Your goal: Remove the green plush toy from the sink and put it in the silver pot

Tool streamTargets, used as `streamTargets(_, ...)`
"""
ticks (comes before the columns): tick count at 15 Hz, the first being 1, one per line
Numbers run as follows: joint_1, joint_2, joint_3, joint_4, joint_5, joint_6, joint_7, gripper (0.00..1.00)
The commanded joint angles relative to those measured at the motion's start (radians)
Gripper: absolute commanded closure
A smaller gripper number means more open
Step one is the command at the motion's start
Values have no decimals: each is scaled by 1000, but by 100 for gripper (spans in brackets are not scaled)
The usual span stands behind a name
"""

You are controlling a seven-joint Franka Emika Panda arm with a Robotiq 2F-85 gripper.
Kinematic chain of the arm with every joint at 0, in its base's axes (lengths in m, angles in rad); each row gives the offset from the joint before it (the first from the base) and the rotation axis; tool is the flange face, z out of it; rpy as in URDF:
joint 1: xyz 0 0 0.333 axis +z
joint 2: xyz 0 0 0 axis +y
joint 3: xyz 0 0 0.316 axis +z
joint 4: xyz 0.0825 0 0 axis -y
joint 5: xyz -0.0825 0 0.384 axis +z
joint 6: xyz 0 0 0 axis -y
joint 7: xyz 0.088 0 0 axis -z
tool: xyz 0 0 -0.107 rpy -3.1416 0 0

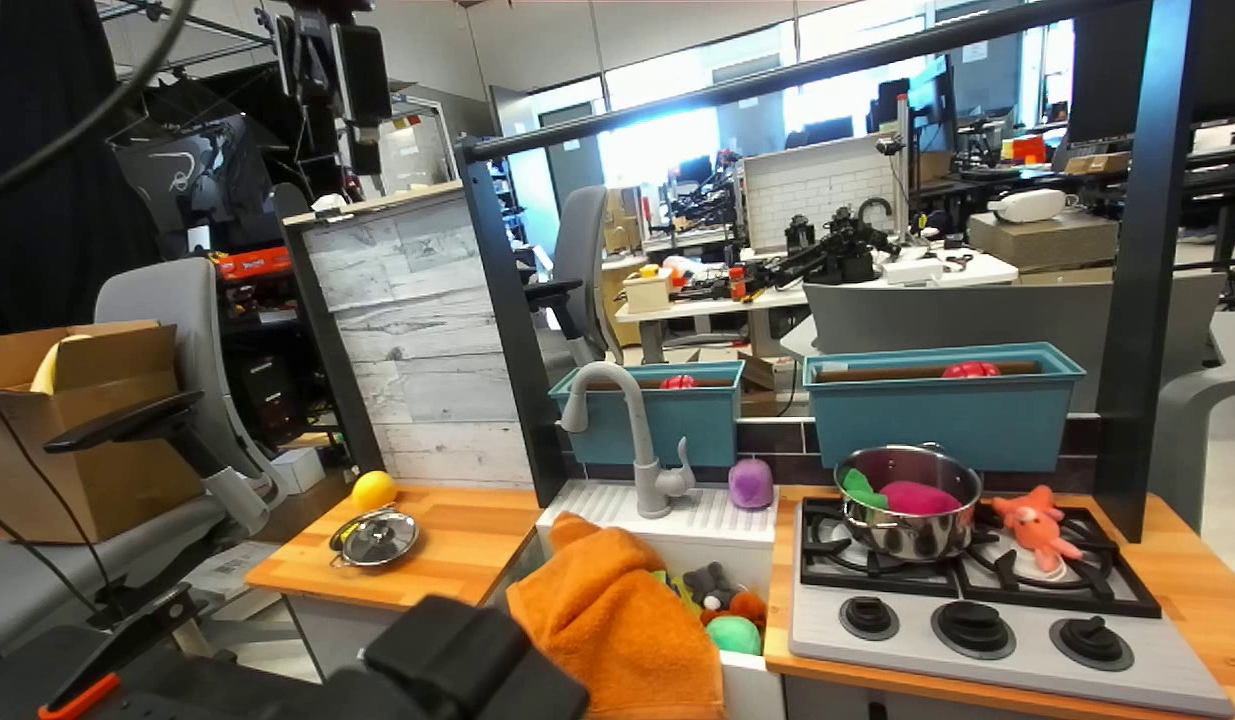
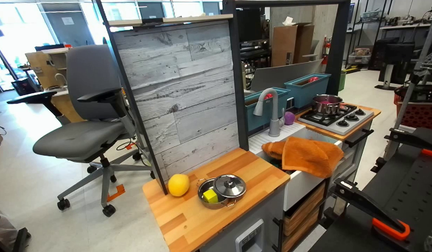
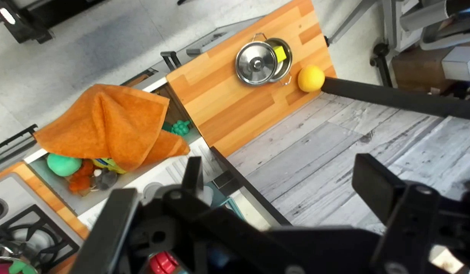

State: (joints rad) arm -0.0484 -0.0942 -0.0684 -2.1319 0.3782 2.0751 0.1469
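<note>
The green plush toy [image 1: 734, 634] lies in the sink [image 1: 749, 690], at the stove-side front corner, beside other soft toys. It also shows in the wrist view [image 3: 64, 164]; in an exterior view the sink's front wall [image 2: 301, 189] and the cloth hide it. The silver pot [image 1: 912, 540] stands on the stove's burner with a pink thing and a green thing inside; it shows in both exterior views [image 2: 327, 110] and is cut off at the wrist view's lower left corner. My gripper [image 3: 278, 167] is open and empty, high above the counter and grey wood panel, away from the toy.
An orange cloth [image 1: 622, 620] drapes over the sink's front. The grey faucet [image 1: 642, 440] and a purple object [image 1: 750, 484] stand behind it. Teal bins [image 1: 942, 415] and black frame posts [image 1: 1142, 300] are at the back. A small lidded pot [image 2: 212, 201] and yellow ball [image 2: 178, 184] sit on the wooden counter.
</note>
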Motion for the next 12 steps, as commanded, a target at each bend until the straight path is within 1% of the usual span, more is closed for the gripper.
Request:
streamTargets(1,-6,83,-15,18,110,105,-78,0)
streamTargets(3,-11,151,-20,32,202,140,-143,0)
streamTargets(6,-40,265,-20,65,301,156,-239,0)
streamTargets(8,-75,335,-18,93,357,138,-308,0)
streamTargets(12,-156,447,-22,149,481,168,-407,0)
